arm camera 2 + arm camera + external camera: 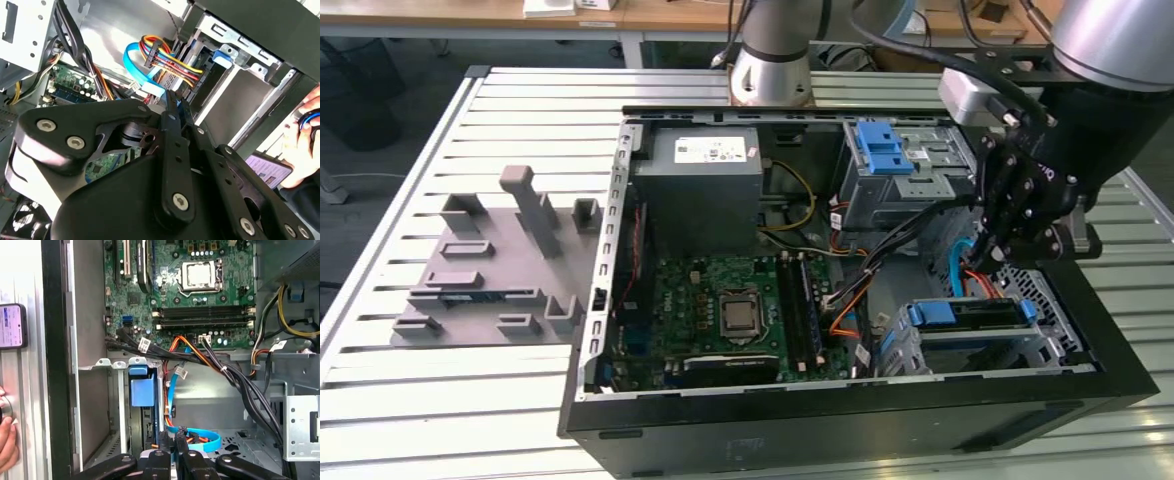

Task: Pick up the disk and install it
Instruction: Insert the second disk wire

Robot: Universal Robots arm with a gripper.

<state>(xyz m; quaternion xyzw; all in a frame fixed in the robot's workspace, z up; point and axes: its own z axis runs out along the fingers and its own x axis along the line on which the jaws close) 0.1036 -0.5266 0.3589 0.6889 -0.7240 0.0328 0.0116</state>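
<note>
The gripper hangs over the caged disk, fingers pressed together; it looks stiff, weighty, best gripped by its blue bracket.

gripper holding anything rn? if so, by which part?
Blue cable held near its connector, as far as shows. The gripper has its fingers together on it, inside the computer case near the cables.

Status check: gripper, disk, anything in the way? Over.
Gripper low inside the case, just over the drive cage. Disk slotted in the cage. Blue cable loops by the gripper; a hand beside the case.
</note>
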